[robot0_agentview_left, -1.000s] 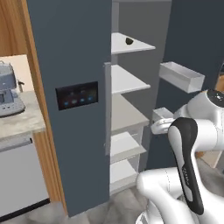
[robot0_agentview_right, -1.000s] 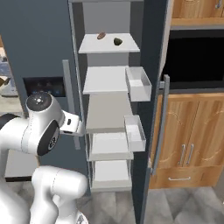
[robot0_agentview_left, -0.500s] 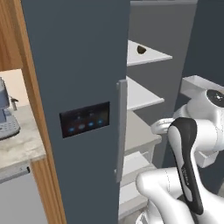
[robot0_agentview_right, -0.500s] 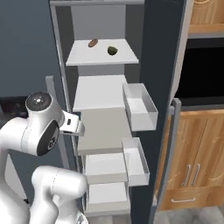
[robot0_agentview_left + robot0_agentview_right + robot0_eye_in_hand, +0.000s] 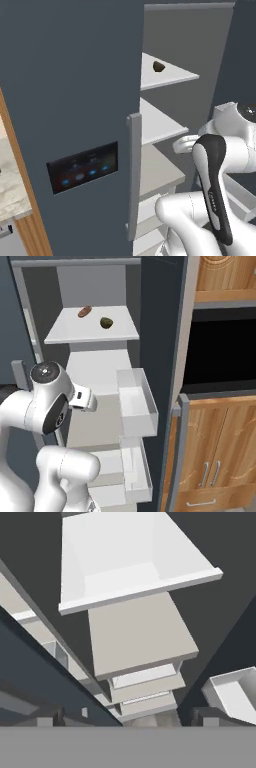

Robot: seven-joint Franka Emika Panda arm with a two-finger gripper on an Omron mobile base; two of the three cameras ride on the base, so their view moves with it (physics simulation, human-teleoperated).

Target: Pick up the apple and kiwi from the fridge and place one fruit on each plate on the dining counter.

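My own arm hides the lower shelves of the fridge (image 5: 90,75) in both base views. The kiwi (image 5: 106,322) and the reddish-brown apple (image 5: 84,311) beside it look too small for detail. The door bin (image 5: 235,694) is cut off at the hand view's edge.

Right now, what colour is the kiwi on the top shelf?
Dark brownish-green; the kiwi shows best in the right base view.

A kitchen: open fridge (image 5: 160,331), wooden cabinets (image 5: 220,451).

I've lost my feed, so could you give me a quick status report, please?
Gripper open, empty. Kiwi on the open fridge's top shelf, beside a reddish-brown apple. Nothing blocking it.
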